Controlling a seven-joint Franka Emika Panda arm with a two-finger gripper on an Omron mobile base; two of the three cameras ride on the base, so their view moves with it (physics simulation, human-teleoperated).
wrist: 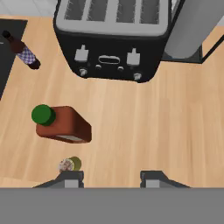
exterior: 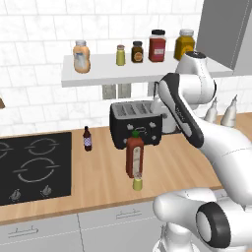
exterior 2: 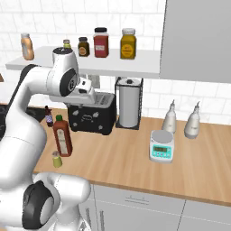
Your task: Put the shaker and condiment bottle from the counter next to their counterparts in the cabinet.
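While the gripper hangs above the counter with its fingers spread open on nothing, the shaker stands near the counter's front edge, just in front of the upright condiment bottle. Behind them sit a black toaster and, nearer the cooktop, a tiny dark bottle. Farthest back, on the cabinet shelf, the squat orange bottle and the twin shaker stand apart.
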